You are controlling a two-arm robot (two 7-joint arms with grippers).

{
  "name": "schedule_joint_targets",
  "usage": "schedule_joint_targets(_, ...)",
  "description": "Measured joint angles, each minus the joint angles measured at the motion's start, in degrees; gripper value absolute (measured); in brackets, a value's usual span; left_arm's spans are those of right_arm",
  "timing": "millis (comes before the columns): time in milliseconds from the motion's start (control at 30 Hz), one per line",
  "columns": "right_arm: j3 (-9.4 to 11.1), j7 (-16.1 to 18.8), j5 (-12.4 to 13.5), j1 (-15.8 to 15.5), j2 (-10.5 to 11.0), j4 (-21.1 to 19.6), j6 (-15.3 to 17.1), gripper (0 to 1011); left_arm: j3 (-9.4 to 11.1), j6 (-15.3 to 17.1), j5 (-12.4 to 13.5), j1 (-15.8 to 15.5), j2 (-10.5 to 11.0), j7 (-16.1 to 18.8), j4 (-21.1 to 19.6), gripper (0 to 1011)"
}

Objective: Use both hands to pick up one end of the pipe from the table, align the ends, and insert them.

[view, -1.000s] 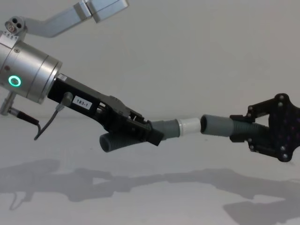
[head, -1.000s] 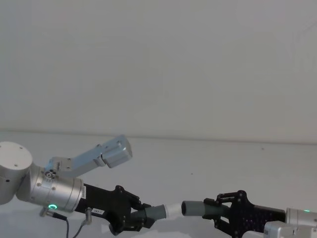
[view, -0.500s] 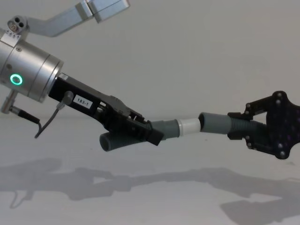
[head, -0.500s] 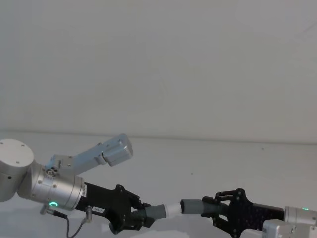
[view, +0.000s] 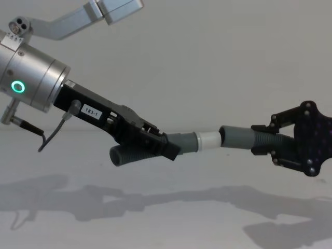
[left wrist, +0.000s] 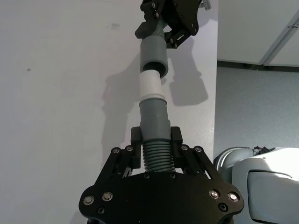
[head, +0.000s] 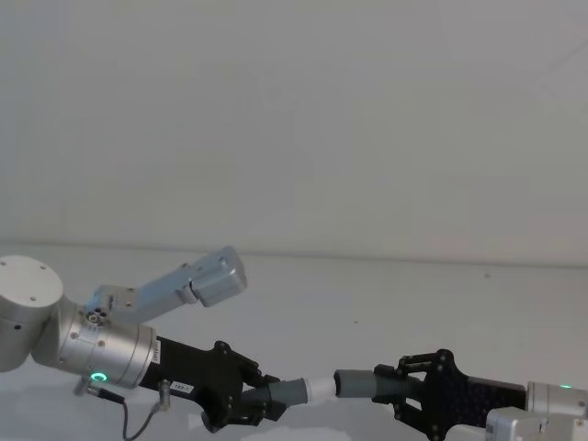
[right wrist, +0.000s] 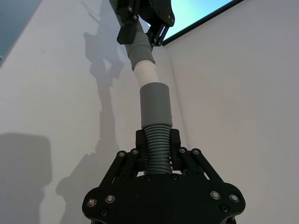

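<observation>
Both pipe pieces hang in the air above the off-white table (view: 171, 223). My left gripper (view: 158, 146) is shut on the ribbed middle of one grey piece, whose white plug tip (view: 208, 140) points right. Its other bent end (view: 120, 155) sticks out below the fingers. My right gripper (view: 267, 145) is shut on the ribbed part of the second piece (view: 239, 138). That piece's socket mouth (left wrist: 154, 65) meets the white tip (left wrist: 150, 85), nearly in line with it. In the head view the white tip (head: 319, 388) and the socket (head: 354, 383) touch between the left gripper (head: 253, 402) and the right gripper (head: 411, 398).
A silver camera bracket (view: 98, 11) juts up from my left wrist, and a thin cable (view: 49, 139) loops under it. The arms' shadows (view: 129, 199) fall on the table below. A plain wall (head: 294, 119) stands behind. The table's edge and floor (left wrist: 252, 107) lie at the right of the left wrist view.
My right gripper has moved left with its piece, closing the small gap until the socket mouth reaches the white tip. The left gripper has hardly moved.
</observation>
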Motion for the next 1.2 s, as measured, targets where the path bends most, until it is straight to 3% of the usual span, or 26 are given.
schedule_joint_targets(700,-0.88,0.11,-0.71,0.46,0.5,-0.38,-0.02,260,0.54,0.54,-0.85,0.28,1.19,1.42,-1.6,334)
schedule_joint_targets(1200,-1.0,0.63,0.22,0.94,0.26,-0.34,1.64,260,1.42,0.24,-1.31,-0.1,1.25,1.39,-1.39,334)
